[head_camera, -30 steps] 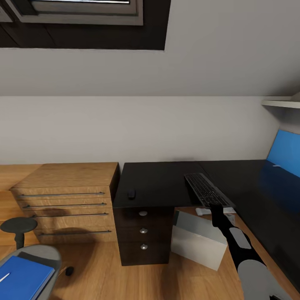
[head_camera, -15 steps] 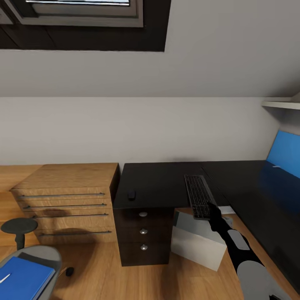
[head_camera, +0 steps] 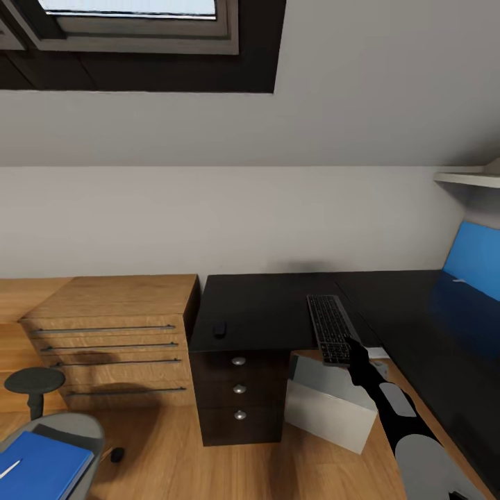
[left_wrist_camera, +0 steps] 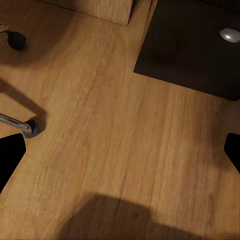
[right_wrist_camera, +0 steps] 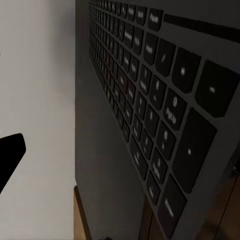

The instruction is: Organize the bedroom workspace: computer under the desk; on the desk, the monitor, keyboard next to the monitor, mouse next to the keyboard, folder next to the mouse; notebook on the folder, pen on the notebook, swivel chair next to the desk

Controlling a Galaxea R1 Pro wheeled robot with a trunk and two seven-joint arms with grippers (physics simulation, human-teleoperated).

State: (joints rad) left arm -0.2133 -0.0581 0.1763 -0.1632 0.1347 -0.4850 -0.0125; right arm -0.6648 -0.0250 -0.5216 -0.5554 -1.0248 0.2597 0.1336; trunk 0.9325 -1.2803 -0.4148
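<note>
The glossy black desk (head_camera: 264, 305) stands against the wall. My right gripper (head_camera: 349, 347) is open around the near end of the black keyboard (head_camera: 329, 328), which lies on the desk with that end past the edge. Its keys (right_wrist_camera: 150, 100) are very close in the right wrist view, beside one black fingertip (right_wrist_camera: 10, 155). The mouse (head_camera: 219, 328) sits near the desk's front left. The grey computer (head_camera: 326, 406) stands under the desk. On the swivel chair (head_camera: 73, 427) lies the blue folder (head_camera: 38, 464) with the pen (head_camera: 8, 469). My left gripper (left_wrist_camera: 120, 152) hangs open over the floor. The monitor and notebook are out of view.
A light-wood drawer chest (head_camera: 114, 333) adjoins the desk's left side. A blue upright panel (head_camera: 479, 262) stands at the far right of the desk. A chrome chair leg (left_wrist_camera: 15, 122) and a black castor (left_wrist_camera: 16, 39) lie near my left gripper, by the black drawer unit (left_wrist_camera: 190, 45).
My right gripper swung the keyboard from a slanted lie to roughly straight along the desk, its near end now further past the front edge. The camera tilted up slightly.
</note>
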